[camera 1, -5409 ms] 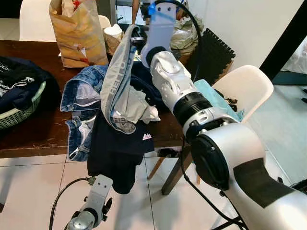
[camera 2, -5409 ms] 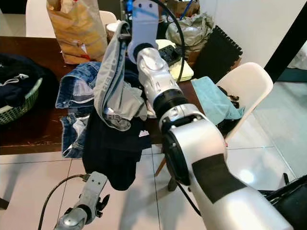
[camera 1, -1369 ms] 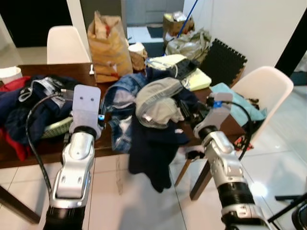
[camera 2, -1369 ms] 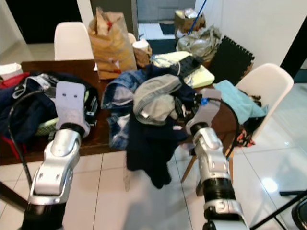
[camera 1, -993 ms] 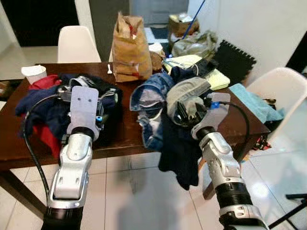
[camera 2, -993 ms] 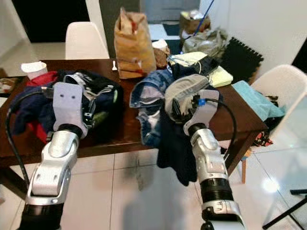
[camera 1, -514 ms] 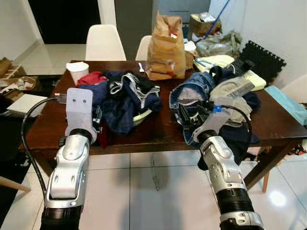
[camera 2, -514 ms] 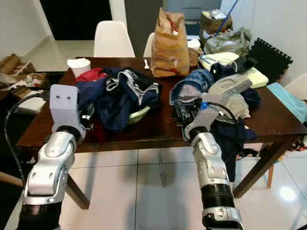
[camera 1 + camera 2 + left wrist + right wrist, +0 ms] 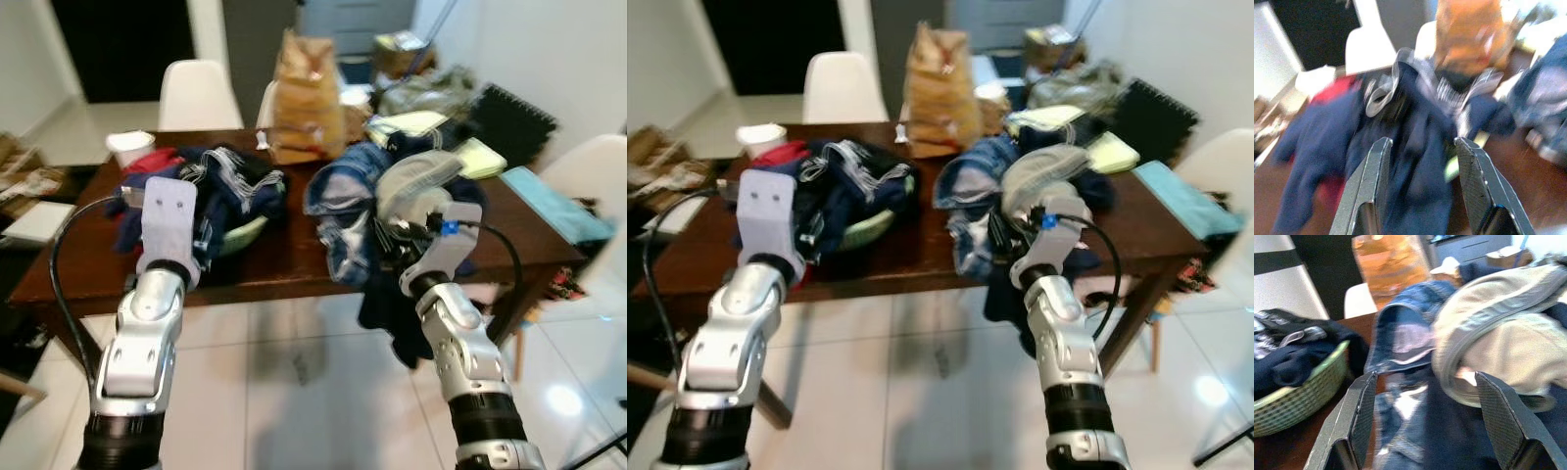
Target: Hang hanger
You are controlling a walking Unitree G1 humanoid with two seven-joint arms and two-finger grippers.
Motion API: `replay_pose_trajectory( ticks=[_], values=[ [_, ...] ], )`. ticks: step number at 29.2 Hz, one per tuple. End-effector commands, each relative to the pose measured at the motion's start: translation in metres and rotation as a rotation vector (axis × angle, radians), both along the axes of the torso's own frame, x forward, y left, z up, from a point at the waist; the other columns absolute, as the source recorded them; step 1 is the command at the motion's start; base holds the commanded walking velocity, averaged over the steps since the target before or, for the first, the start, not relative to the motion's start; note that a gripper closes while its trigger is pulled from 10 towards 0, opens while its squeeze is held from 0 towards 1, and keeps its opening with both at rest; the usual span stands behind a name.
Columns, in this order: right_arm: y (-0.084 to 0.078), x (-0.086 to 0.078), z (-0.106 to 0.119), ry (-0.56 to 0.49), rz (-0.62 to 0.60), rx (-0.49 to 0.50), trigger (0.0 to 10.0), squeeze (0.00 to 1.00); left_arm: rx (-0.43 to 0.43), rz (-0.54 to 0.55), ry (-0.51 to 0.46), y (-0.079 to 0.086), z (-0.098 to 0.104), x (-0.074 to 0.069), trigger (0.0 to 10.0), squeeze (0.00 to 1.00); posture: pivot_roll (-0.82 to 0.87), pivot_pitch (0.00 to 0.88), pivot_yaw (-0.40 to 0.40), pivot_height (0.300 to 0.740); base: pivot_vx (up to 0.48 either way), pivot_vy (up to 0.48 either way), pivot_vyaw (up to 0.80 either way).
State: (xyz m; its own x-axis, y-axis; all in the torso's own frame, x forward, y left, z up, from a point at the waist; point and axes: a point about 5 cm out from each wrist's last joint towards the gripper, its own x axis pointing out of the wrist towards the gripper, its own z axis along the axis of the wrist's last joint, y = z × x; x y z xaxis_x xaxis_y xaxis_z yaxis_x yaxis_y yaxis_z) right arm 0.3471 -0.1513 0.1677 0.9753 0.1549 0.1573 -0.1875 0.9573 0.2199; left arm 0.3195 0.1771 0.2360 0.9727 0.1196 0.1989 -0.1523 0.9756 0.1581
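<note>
Camera swung right — both claws (image 9: 1422, 161) (image 9: 1427, 404) spread, empty; clothes pile (image 9: 411, 196) overhangs table (image 9: 294, 264) edge.

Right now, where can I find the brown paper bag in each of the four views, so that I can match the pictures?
Left eye view: brown paper bag, top centre, at the table's far edge.
Right eye view: top centre, behind the clothes.
Left wrist view: blurred orange shape, beyond the dark clothes.
Right wrist view: blurred, behind the jeans.
Shared landmark: white chair beside the bag.
</note>
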Motion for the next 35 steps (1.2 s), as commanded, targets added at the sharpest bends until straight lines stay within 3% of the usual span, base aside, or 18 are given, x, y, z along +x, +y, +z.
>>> replay_pose_trajectory(
  ticks=[1, 2, 3, 5, 8, 14, 18, 21, 25, 28, 29, 30, 35],
  values=[
    [0.007, 0.001, -0.002, -0.001, 0.009, 0.029, 10.0, 0.0, -0.009, 0.034, -0.023, 0.014, 0.003, 0.002, 10.0, 0.0, 0.06, 0.05, -0.016, 0.74, 0.0, 0.0, 0.0],
    [0.009, 0.001, -0.003, 0.003, 0.012, 0.034, 10.0, 0.0, -0.01, 0.035, -0.034, 0.018, 0.007, 0.006, 10.0, 0.0, 0.07, 0.049, -0.018, 0.74, 0.0, 0.0, 0.0],
    [0.012, 0.001, -0.003, 0.004, 0.015, 0.038, 10.0, 0.0, -0.001, 0.035, -0.03, 0.021, 0.008, 0.009, 10.0, 1.0, 0.07, 0.049, -0.019, 0.74, 0.0, 0.0, 0.0],
    [0.012, 0.001, -0.003, 0.004, 0.015, 0.038, 10.0, 0.0, -0.001, 0.035, -0.03, 0.021, 0.008, 0.009, 10.0, 1.0, 0.07, 0.049, -0.019, 0.74, 0.0, 0.0, 0.0],
    [0.017, 0.001, -0.002, 0.008, 0.031, 0.04, 10.0, 0.0, 0.064, 0.089, 0.005, 0.043, 0.009, 0.027, 10.0, 1.0, 0.06, 0.058, -0.019, 0.74, 0.0, 0.0, 0.0],
    [0.012, 0.0, 0.0, 0.008, 0.024, 0.033, 10.0, 0.0, 0.102, 0.115, 0.012, 0.06, 0.02, 0.044, 10.0, 1.0, 0.04, 0.075, -0.02, 0.74, 0.0, 0.0, 0.0],
    [0.01, 0.0, 0.001, 0.008, 0.018, 0.031, 10.0, 0.0, 0.099, 0.109, 0.012, 0.062, 0.024, 0.049, 10.0, 1.0, 0.03, 0.079, -0.021, 0.74, 0.0, 0.0, 0.0],
    [0.009, -0.003, 0.0, 0.01, 0.013, 0.023, 10.0, 0.0, 0.116, 0.01, 0.007, 0.057, 0.037, 0.07, 10.0, 1.0, 0.02, 0.112, -0.013, 0.74, 0.0, 0.0, 0.0],
    [0.009, -0.004, 0.0, 0.014, 0.01, 0.019, 10.0, 0.0, 0.133, -0.066, 0.054, 0.052, 0.032, 0.078, 10.0, 1.0, 0.0, 0.129, -0.008, 0.74, 0.0, 0.0, 0.0],
    [0.009, -0.004, 0.0, 0.014, 0.01, 0.019, 10.0, 0.0, 0.133, -0.066, 0.054, 0.052, 0.032, 0.078, 10.0, 1.0, 0.0, 0.129, -0.008, 0.74, 0.0, 0.0, 0.0],
    [0.009, -0.005, 0.0, 0.012, 0.01, 0.014, 10.0, 0.0, 0.129, -0.102, 0.082, 0.05, 0.029, 0.082, 10.0, 0.84, -0.01, 0.142, -0.004, 0.74, 0.0, 0.0, 0.0],
    [0.009, -0.006, 0.001, 0.012, 0.009, 0.011, 10.0, 0.0, 0.136, -0.128, 0.109, 0.049, 0.026, 0.084, 10.0, 0.0, -0.02, 0.149, 0.001, 0.74, 0.0, 0.0, 0.0],
    [0.008, -0.01, 0.0, 0.018, 0.003, 0.009, 10.0, 0.0, 0.154, -0.152, 0.152, 0.049, 0.021, 0.089, 10.0, 0.0, -0.03, 0.166, 0.006, 0.74, 0.0, 0.0, 0.0]
  ],
)
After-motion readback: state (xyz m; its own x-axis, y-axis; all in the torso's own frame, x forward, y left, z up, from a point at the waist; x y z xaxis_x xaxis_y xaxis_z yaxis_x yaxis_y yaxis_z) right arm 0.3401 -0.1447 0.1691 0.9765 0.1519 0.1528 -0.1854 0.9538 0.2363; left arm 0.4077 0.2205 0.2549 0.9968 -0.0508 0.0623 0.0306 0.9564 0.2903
